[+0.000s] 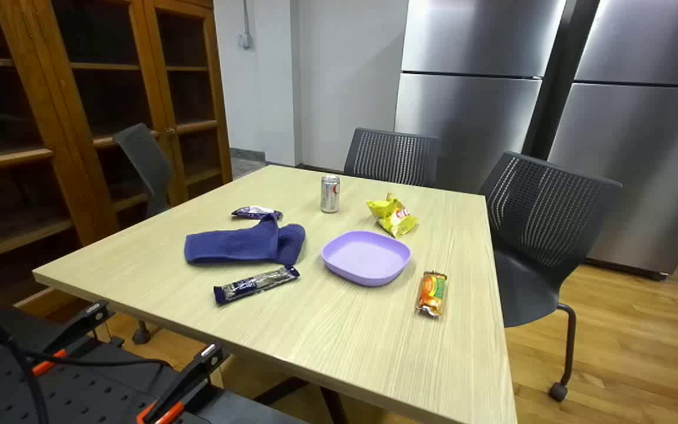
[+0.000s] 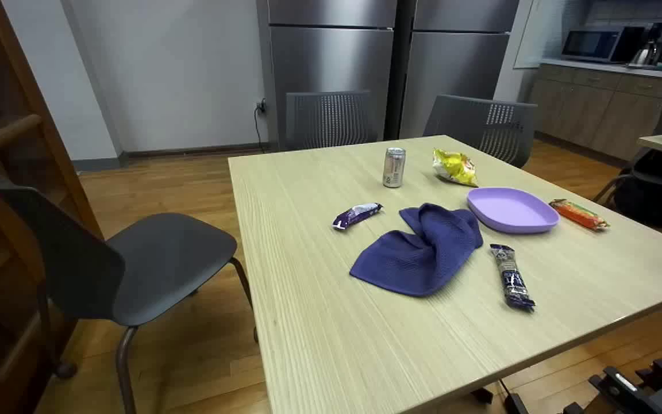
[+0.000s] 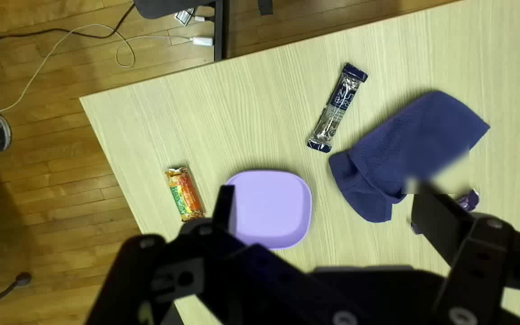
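Note:
In the wrist view my gripper (image 3: 324,192) is wide open and empty above the table. One finger overlaps the left edge of a purple plate (image 3: 269,207); the other is near a crumpled dark blue towel (image 3: 386,153) and partly covers a purple wrapper (image 3: 469,200). A silver and navy nut bar (image 3: 337,108) lies between plate and towel, further up. An orange-green snack packet (image 3: 184,195) lies left of the plate. A silver can (image 1: 330,194) stands upright and a yellow chip bag (image 1: 393,215) lies behind the plate (image 1: 366,259) in both exterior views. The gripper shows in neither exterior view.
The pale wooden table (image 1: 339,330) has dark chairs (image 1: 551,224) around it. A black perforated base with clamps (image 1: 192,377) stands at its near edge. A wooden cabinet (image 1: 92,88) and steel fridges (image 1: 468,118) stand behind. Cables (image 3: 52,49) lie on the floor.

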You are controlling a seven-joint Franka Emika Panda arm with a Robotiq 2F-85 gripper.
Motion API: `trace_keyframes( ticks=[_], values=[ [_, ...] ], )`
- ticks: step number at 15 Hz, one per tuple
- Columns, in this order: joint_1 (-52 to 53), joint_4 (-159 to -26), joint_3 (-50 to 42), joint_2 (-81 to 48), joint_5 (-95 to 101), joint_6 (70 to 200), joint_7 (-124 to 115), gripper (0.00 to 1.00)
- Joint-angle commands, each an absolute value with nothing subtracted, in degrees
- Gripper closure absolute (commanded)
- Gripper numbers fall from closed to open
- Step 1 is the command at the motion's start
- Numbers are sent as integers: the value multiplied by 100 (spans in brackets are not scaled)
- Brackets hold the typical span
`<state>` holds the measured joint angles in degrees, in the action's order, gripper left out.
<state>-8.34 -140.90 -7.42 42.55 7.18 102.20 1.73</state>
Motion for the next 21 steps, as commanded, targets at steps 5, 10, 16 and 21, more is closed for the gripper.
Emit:
trace_keyframes(
  ticks=[5,10,16,21],
  values=[
    [-827,-14073,-747,4245,720,10206,172,0],
    [-817,-14004,-790,4085,762,10257,261,0],
    [-834,-13925,-974,3544,754,10799,387,0],
    [-834,-13843,-1119,3028,697,11308,582,0]
  ],
)
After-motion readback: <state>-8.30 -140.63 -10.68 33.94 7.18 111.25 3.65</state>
